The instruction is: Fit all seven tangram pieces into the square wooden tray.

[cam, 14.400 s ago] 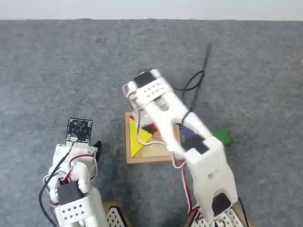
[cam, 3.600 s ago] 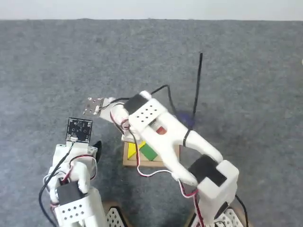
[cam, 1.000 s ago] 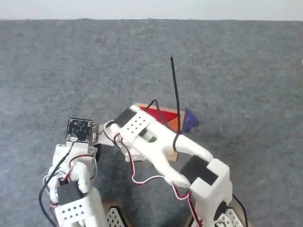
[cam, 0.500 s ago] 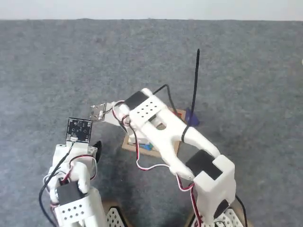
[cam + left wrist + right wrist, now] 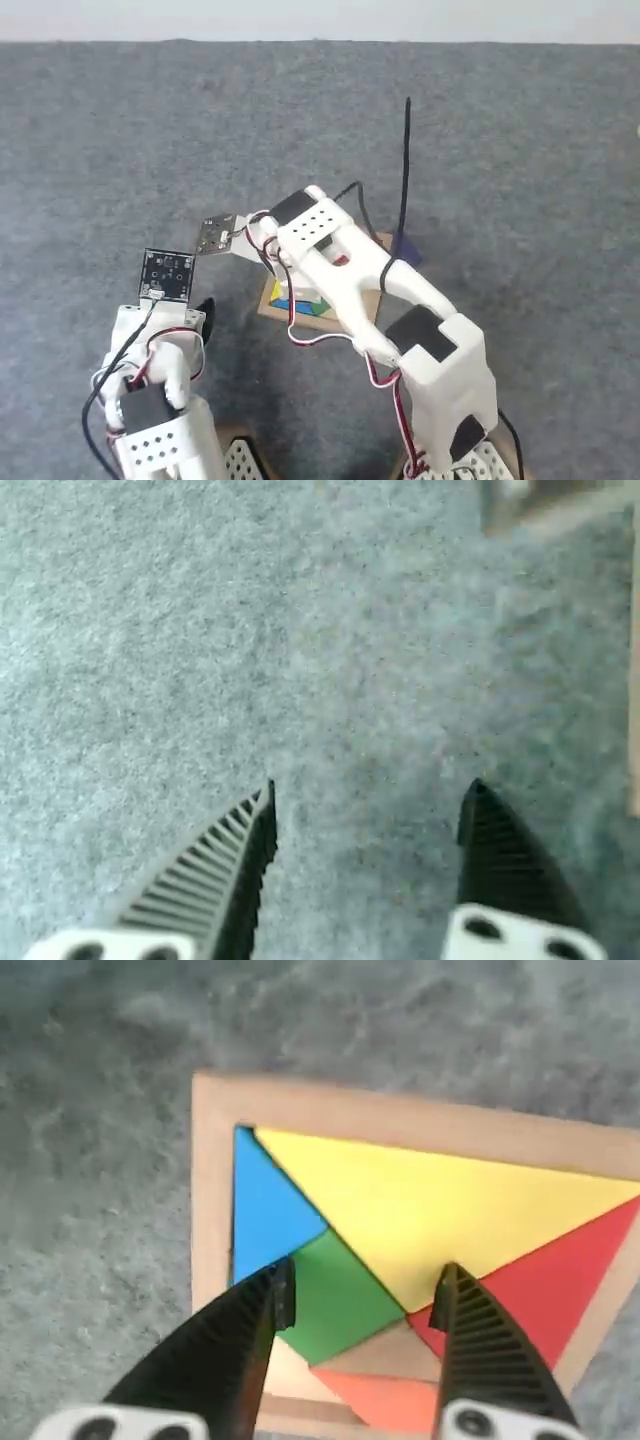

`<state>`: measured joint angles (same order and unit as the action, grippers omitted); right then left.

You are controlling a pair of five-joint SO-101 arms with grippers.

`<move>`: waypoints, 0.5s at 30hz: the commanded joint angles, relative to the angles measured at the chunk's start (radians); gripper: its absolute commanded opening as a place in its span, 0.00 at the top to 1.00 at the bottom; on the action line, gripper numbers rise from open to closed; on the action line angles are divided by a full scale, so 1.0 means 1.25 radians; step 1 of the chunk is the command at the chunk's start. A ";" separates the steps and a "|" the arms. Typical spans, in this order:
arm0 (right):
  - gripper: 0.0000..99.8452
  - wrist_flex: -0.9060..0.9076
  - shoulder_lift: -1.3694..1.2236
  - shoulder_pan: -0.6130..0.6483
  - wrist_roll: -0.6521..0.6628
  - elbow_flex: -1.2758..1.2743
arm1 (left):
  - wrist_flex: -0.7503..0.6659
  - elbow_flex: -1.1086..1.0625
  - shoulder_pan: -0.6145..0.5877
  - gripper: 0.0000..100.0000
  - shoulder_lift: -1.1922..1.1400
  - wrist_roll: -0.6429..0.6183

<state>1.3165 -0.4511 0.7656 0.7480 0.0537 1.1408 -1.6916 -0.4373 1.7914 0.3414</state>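
Observation:
The square wooden tray (image 5: 210, 1190) lies right below my right gripper (image 5: 365, 1285), which hangs open over it with nothing between its fingers. In the tray lie a blue triangle (image 5: 265, 1215), a big yellow triangle (image 5: 420, 1220), a green square (image 5: 340, 1305), a red triangle (image 5: 530, 1270) and an orange piece (image 5: 380, 1400). A small bare wood gap (image 5: 385, 1352) shows between them. From above, the right arm hides most of the tray (image 5: 275, 312). A purple piece (image 5: 405, 243) lies on the carpet at the tray's far right corner. My left gripper (image 5: 365, 810) is open over bare carpet.
Grey carpet covers the whole table. The left arm (image 5: 160, 400) is folded back at the near left, a little left of the tray. A black cable (image 5: 405, 170) stands up from the right arm. The tray's edge (image 5: 632, 730) shows in the left wrist view.
Over the last second the right arm's wrist stayed almost still above the tray. The green piece, beside the tray 14 s ago, now lies inside it. The left arm stayed still.

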 commanded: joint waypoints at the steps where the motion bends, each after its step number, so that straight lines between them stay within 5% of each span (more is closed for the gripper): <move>1: 0.76 -0.030 -0.007 -0.006 -0.028 0.031 | -0.002 0.006 0.001 0.72 -0.004 0.009; 7: 0.76 0.013 0.094 -0.040 -0.043 0.031 | -0.002 0.006 0.001 0.72 -0.004 0.009; 15: 0.76 0.094 0.293 -0.231 -0.285 -0.004 | -0.002 0.006 0.001 0.72 -0.004 0.009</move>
<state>1.4131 -0.1872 0.5846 0.5132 0.0552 1.1408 -1.6916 -0.4373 1.7914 0.3414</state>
